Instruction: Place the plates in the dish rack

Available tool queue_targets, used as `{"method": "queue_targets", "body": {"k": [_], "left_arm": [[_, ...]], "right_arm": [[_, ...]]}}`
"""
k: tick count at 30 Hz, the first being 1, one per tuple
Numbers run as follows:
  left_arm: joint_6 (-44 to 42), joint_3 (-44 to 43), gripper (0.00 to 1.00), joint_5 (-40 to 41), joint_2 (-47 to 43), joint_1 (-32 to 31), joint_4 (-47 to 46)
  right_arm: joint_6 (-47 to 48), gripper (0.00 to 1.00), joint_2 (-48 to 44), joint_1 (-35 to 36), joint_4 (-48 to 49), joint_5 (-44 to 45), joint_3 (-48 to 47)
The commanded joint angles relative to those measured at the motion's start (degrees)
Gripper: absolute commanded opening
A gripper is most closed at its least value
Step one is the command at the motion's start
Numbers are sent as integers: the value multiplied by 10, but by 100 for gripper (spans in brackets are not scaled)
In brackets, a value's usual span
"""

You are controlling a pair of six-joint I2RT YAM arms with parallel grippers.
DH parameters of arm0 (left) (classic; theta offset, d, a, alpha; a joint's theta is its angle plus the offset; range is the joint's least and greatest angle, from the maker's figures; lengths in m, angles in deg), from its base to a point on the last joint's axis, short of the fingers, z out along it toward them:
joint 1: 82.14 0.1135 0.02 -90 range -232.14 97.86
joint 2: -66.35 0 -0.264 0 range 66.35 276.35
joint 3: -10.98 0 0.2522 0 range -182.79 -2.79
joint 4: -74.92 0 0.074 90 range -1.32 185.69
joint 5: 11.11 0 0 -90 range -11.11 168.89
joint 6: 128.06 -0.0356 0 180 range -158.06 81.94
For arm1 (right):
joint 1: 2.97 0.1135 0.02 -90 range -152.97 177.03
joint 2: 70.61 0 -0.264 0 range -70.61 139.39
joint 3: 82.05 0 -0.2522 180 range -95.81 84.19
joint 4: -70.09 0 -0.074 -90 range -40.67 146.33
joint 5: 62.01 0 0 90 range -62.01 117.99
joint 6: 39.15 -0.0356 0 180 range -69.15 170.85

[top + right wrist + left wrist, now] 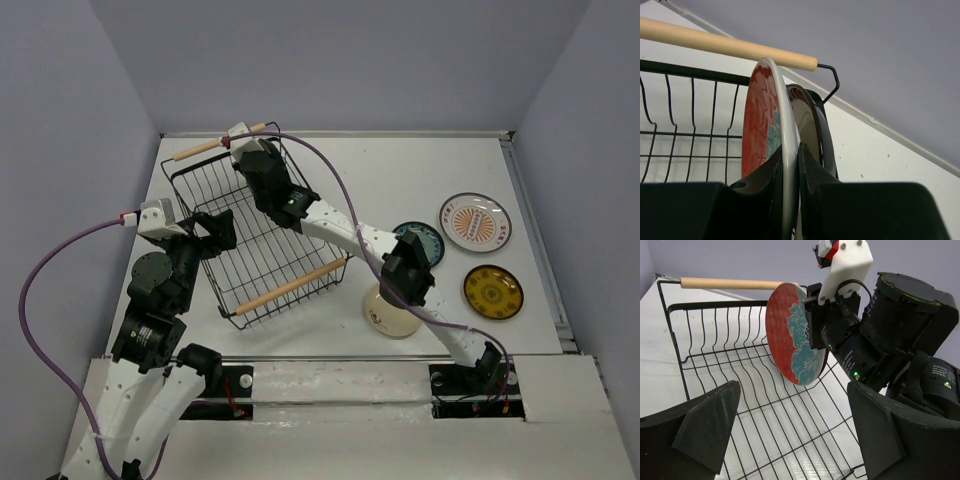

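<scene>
The dish rack is a black wire basket with two wooden handles, lying at an angle left of centre. My right gripper reaches over its far end and is shut on the rim of the red-and-teal floral plate, holding it on edge inside the rack. In the right wrist view the fingers pinch this plate, and a dark-rimmed beige plate stands just behind it. My left gripper is open and empty over the rack's left side, fingers wide apart.
On the table right of the rack lie the white sunburst plate, the yellow plate, the teal-blue plate and the cream plate, the last two partly under my right arm. The far wooden handle is close above the held plate.
</scene>
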Motion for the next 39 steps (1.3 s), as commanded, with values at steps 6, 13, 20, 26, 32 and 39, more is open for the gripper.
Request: {"method": "queue_targets", "body": {"k": [6, 13, 20, 26, 32, 39], "left_arm": [[-10, -1, 99, 10, -8, -4, -26], [-10, -1, 99, 10, -7, -4, -26], [-10, 1, 99, 10, -8, -4, -27], [-9, 2, 99, 9, -6, -4, -28], [-8, 6, 99, 4, -5, 0, -32], [-13, 14, 99, -11, -11, -1, -40]], "right_arm": [[-7, 7, -5, 4, 120, 20, -38], [-41, 7, -8, 4, 120, 11, 1], [-60, 22, -21, 4, 120, 16, 35], [-62, 50, -40, 4, 118, 15, 34], [-90, 65, -91, 4, 63, -17, 34], [-202, 61, -294, -9, -20, -124, 234]]}}
